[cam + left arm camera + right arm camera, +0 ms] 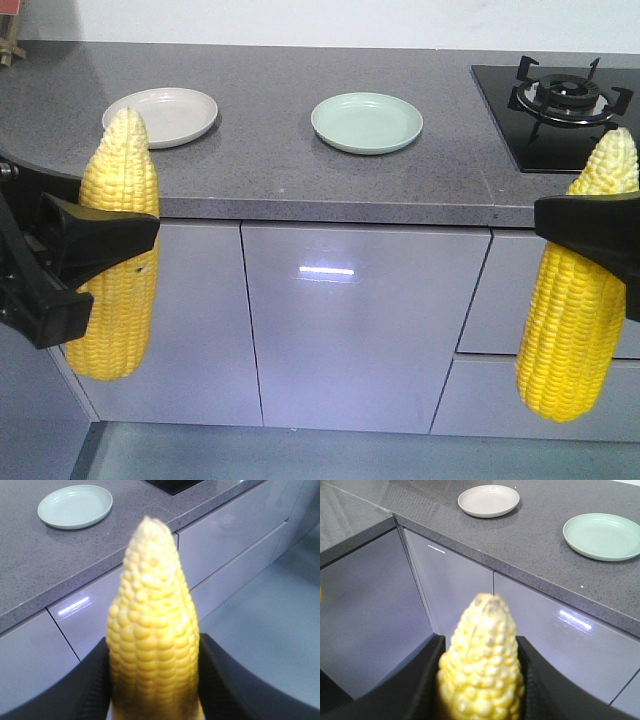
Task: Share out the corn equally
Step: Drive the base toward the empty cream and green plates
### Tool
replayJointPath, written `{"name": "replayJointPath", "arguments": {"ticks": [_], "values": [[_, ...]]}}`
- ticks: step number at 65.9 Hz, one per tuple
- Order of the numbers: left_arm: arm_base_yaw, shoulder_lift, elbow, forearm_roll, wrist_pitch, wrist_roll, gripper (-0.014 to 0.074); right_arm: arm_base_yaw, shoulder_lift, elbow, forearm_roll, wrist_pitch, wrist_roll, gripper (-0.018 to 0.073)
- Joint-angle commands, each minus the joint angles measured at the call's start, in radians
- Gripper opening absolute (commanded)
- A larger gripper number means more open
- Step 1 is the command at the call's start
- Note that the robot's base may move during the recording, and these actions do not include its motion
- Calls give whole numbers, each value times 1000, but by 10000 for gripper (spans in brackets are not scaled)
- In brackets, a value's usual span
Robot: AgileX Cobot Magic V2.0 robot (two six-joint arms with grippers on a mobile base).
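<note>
We note the grey speckled desk running across the scene, with glossy pale cabinet fronts below its front edge. A black gas hob is set into the right end of the desk.

The left gripper is clamped on the left cob. Its black fingers press against both sides of the cob. The cob stands upright, pale tip up, in front of the desk's front edge near the left end and clear of the surface. The lower part of this cob is blurred in the left wrist view; it appears slightly darker there, possibly from shadow.

The right gripper is likewise clamped on the right cob. That cob is upright, tip up, in front of the front edge near the right end, below the hob.

A beige plate sits toward the left end of the desk. A pale green plate sits near the middle, well apart from the beige one.
</note>
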Motion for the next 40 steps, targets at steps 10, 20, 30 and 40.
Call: {"name": "replayJointPath", "arguments": {"ticks": [10, 20, 30, 40], "values": [[2, -8, -22, -17, -66, -2, 251, -5, -4, -24, 26, -60, -6, 168], [2, -8, -22, -17, -66, -2, 251, -5, -4, -24, 26, -60, -6, 168], [2, -8, -22, -17, -66, -2, 251, -5, -4, -24, 26, -60, -6, 168], [2, -8, -22, -17, -66, -2, 251, -5, -4, -24, 26, -60, -6, 168]]}}
